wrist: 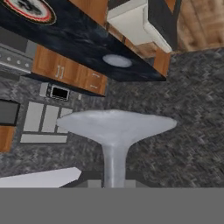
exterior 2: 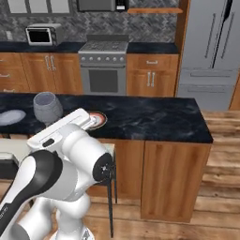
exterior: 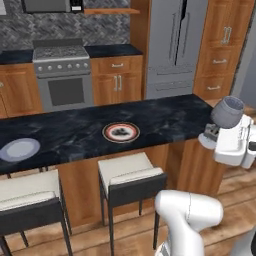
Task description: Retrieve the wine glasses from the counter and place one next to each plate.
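Wine glass [exterior: 227,112] in closed gripper [exterior: 216,131], stem near-upright, bowl topmost.

claw [exterior: 216,131]: grips wine glass [exterior: 227,111] | island [exterior: 165,117]: red-rimmed plate [exterior: 121,132], pale plate [exterior: 19,149]

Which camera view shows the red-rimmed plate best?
The left base view: the red-rimmed plate lies whole and unblocked on the black island top. In the right base view the robot's arm covers most of it, leaving a small part. The hand view shows a cropped part at its top left corner.
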Tool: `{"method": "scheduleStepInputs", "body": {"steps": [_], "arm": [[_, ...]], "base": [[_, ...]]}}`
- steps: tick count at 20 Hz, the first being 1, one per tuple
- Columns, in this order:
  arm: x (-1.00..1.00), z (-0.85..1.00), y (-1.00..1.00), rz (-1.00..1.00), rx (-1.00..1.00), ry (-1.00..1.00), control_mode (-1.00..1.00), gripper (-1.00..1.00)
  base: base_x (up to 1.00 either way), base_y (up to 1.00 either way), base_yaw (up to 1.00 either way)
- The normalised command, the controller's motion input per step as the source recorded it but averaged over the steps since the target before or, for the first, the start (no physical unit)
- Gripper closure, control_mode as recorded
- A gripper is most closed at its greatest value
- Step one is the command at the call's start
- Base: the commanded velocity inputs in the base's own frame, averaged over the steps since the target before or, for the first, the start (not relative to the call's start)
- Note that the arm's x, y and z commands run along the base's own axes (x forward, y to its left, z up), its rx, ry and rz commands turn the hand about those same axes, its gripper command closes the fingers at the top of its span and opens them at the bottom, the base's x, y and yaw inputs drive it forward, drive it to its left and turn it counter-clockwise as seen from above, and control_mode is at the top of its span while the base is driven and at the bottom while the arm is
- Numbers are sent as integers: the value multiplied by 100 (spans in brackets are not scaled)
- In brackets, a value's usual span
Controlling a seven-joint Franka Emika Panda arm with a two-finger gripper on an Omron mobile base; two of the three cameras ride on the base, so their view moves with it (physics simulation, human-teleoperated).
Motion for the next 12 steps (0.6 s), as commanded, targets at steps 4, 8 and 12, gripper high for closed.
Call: {"method": "scheduleStepInputs", "body": {"steps": [4, 8, 12], "arm": [[0, 0, 0, 0, 0, 0, 100, 100], [0, 0, 0, 0, 0, 0, 100, 100], [0, 0, 0, 0, 0, 0, 100, 100]], "base": [[43, -11, 0], [82, -12, 0], [97, 0, 4]]}}
